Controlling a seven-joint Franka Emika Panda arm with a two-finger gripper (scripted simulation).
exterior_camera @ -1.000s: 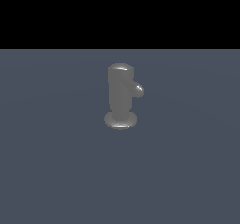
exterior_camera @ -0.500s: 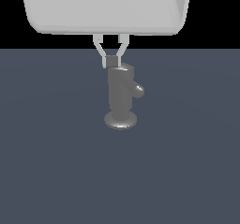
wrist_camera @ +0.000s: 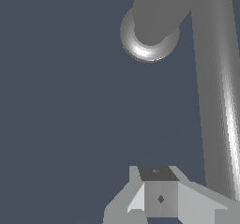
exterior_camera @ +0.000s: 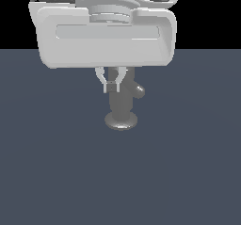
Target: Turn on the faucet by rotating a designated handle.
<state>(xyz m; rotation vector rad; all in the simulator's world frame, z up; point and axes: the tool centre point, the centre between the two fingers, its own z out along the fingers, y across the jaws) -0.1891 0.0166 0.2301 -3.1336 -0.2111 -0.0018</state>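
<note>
Setting: a flat slate-blue table (exterior_camera: pixel 56 172) fills the lower part of the exterior view, with plain black behind it.
Faucet: the grey metallic upright cylinder faucet (exterior_camera: pixel 123 107) stands on its flared round base on the table, near the middle of the exterior view.
Handle: the slim grey rod handle (exterior_camera: pixel 138 91) with a rounded tip projects from near the faucet's top toward the exterior view's right; in the wrist view it runs as a long bar (wrist_camera: pixel 213 87).
Arm: the big white hand of the robot arm (exterior_camera: pixel 106 36) hangs directly above the faucet.
Gripper: the gripper (exterior_camera: pixel 111 85) sits in front of the faucet's upper body, on the side away from the handle.
Fingers: the two pale fingers (exterior_camera: pixel 100 76) meet at the tips, clenched together with nothing between them; the wrist view shows the same closed tips (wrist_camera: pixel 160 197) beside the handle bar.
Containers: the faucet is the only object on the table.
Hidden: the faucet's rounded top is covered by the arm's hand in the exterior view; whether the fingers touch the faucet body cannot be told.
Cut off: the wrist view crops the handle and the faucet's top (wrist_camera: pixel 154 12).
</note>
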